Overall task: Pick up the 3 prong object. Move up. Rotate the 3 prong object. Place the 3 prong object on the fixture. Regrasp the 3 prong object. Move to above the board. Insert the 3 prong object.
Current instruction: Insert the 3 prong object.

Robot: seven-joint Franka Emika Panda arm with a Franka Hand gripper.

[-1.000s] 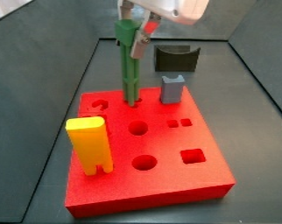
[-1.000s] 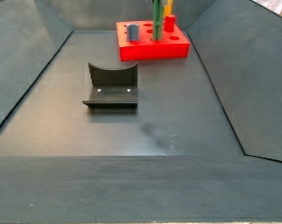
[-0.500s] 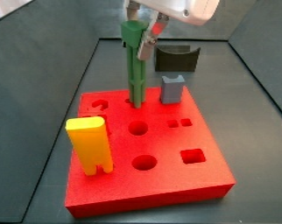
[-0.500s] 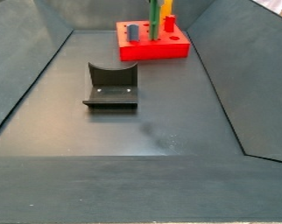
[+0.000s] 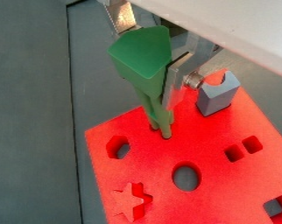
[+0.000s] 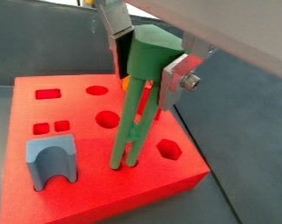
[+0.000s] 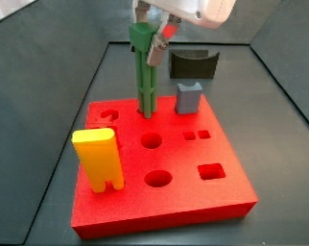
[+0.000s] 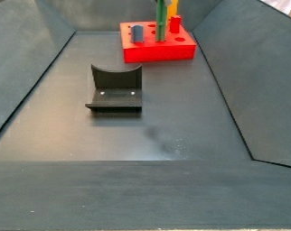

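The green 3 prong object (image 7: 146,72) stands upright on the red board (image 7: 164,197), its prongs down at the board's three small holes near the middle of the back edge. The gripper (image 7: 152,36) is shut on its wide top end. In both wrist views the silver fingers (image 5: 182,68) (image 6: 176,77) press the green head (image 5: 144,54) (image 6: 146,70) from two sides, and the prongs meet the board (image 5: 207,144) (image 6: 96,175). The dark fixture (image 7: 192,64) stands behind the board and lies empty on the floor in a side view (image 8: 114,87). The object (image 8: 159,16) and the board (image 8: 158,52) show far off there.
A tall yellow block (image 7: 98,159) stands at the board's front left. A grey-blue block (image 7: 188,97) stands at its back right, close to the gripper, and shows in both wrist views (image 5: 217,92) (image 6: 52,160). Dark walls enclose the floor (image 8: 148,135).
The gripper and the top of the green object have shifted slightly to the right in the side view. The prongs stay at the same holes. The other pieces have not moved.
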